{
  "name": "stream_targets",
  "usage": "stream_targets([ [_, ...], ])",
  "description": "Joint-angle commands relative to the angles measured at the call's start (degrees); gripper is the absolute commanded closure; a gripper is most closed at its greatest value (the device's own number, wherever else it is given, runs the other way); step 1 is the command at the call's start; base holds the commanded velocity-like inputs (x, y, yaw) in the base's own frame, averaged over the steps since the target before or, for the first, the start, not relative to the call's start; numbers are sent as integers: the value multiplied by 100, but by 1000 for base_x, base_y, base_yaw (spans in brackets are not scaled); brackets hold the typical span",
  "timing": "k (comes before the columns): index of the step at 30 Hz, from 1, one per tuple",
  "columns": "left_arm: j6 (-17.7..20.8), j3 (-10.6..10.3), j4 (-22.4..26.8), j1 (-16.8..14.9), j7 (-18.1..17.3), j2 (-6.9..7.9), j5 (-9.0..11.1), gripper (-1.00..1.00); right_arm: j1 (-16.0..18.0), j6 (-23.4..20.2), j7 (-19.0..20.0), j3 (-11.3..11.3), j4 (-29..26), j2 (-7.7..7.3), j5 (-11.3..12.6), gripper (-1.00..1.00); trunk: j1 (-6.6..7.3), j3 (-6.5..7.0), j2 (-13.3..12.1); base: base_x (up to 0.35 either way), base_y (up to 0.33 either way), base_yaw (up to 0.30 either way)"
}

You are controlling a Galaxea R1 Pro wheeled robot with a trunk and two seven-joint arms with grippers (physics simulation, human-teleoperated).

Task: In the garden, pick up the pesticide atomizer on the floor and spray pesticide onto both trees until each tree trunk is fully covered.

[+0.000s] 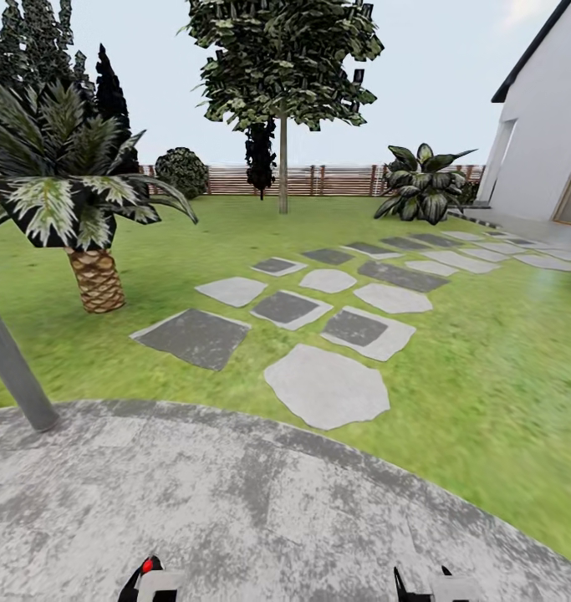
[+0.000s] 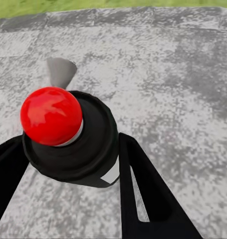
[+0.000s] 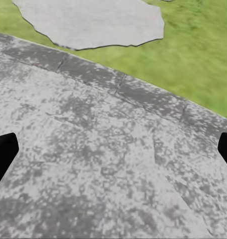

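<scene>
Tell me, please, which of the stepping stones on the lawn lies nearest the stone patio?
The large pale grey stone, irregular in outline, at the near end of the path. Its edge almost reaches the patio; the others lie farther up the lawn.

Bright, flat daylight (no cast shadows); grass [image 1: 486, 376] textures render blurry.

The pesticide atomizer [image 2: 68, 137] (black body, red ball top [image 2: 51, 115], grey nozzle) sits upright between the left end effector [image 2: 68, 184] fingers above the stone patio; several trees stand on the lawn before the fence.
</scene>
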State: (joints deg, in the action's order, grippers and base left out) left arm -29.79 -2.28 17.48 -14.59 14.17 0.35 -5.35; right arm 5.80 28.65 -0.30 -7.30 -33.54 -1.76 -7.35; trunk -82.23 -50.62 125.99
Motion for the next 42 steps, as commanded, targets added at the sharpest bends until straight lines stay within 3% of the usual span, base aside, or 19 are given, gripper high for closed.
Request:
stream_targets([
  [1,0,0,1,0,2,0,-1,100,0,0,0,0,3,0,1,-100,0,0,0,339,0,0],
  [42,0,0,1,0,0,7,-1,100,0,0,4,0,6,0,-3,-100,0,0,0,339,0,0],
])
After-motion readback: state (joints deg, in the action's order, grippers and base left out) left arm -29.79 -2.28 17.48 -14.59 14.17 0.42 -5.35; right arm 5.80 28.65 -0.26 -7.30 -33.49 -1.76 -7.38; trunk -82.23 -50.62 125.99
